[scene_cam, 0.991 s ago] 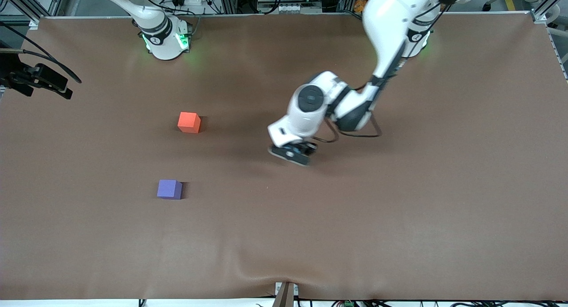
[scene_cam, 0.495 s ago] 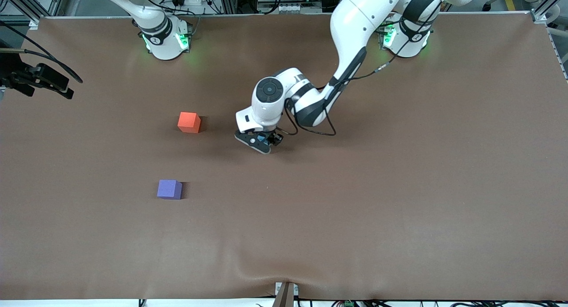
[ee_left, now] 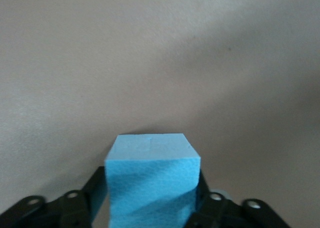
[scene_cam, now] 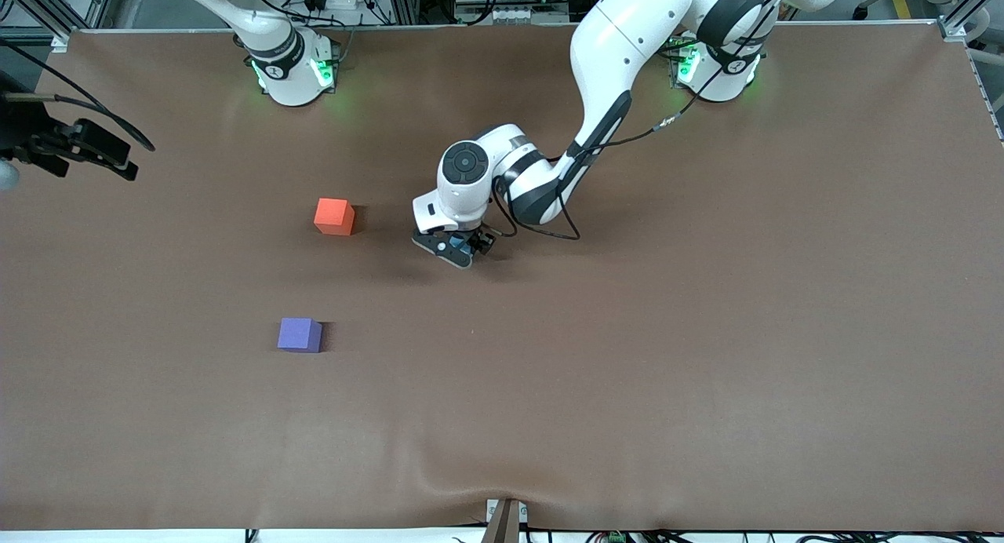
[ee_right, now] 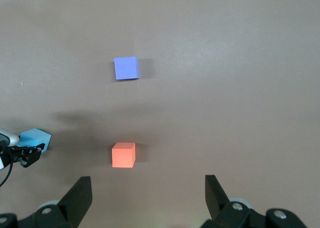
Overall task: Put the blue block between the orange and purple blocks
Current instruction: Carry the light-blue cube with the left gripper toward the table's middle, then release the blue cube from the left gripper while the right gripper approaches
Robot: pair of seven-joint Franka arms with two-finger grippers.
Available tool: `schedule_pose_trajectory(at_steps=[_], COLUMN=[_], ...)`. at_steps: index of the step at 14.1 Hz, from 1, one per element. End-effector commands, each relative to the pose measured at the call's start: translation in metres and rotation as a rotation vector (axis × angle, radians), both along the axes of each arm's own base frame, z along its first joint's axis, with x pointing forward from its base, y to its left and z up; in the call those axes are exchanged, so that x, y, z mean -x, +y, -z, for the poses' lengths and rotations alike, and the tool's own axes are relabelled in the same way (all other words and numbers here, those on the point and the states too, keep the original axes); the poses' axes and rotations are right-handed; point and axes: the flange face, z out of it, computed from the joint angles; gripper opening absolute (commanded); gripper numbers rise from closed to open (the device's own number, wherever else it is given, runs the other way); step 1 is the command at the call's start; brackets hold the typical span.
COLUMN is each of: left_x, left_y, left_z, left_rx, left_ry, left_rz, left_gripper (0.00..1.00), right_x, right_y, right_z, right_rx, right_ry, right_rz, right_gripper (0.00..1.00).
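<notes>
My left gripper [scene_cam: 459,250] is opening around the sky-blue block [scene_cam: 466,246], low over the middle of the brown table, toward the left arm's end from the orange block [scene_cam: 334,216]. The purple block [scene_cam: 300,335] lies nearer the front camera than the orange one, with a bare gap between them. In the left wrist view the blue block [ee_left: 152,173] fills the space between the fingers [ee_left: 95,193]. My right gripper [ee_right: 147,184] is open and empty, high above the orange block [ee_right: 123,154] and purple block [ee_right: 126,67]; it is at the left edge of the front view.
The brown cloth [scene_cam: 627,370] covers the whole table, with a wrinkle at the front edge [scene_cam: 471,480]. My black right gripper [scene_cam: 74,147] with its cables hangs over the table's edge at the right arm's end.
My left gripper has carried the blue block toward the right arm's end of the table, closer to the orange block, slowing in the last half second. The orange and purple blocks have not moved.
</notes>
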Motion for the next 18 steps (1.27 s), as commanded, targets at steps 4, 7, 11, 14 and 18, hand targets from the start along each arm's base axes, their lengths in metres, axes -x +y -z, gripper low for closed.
schedule_pose_trajectory(at_steps=[4,7,11,14,18], left_x=[-0.031,-0.080,-0.136,-0.147,-0.147], left_y=[0.017,0.098,0.242,0.330,0.440], left_z=[-0.125,-0.224,-0.302,-0.344,-0.370], left_rx=[0.028,-0.034,-0.125,-0.171,-0.183], left_ry=[-0.084,-0.113,-0.029,0.030,0.070], left_rz=[-0.070,-0.174,-0.372,-0.440,-0.464], left_gripper=[1.00,1.00,1.00,1.00,1.00], right_x=[-0.028,-0.029,-0.013,0.007,0.025], right_y=[0.032,0.085,0.164,0.245,0.342], right_z=[0.058,0.094,0.150,0.200,0.293], right_rx=[-0.020,-0.022,-0.010,0.004,0.012], right_ry=[0.103,0.167,0.162,0.144,0.127], right_rz=[-0.062,-0.134,-0.058,0.055,0.133], right_gripper=[1.00,1.00,1.00,1.00,1.00])
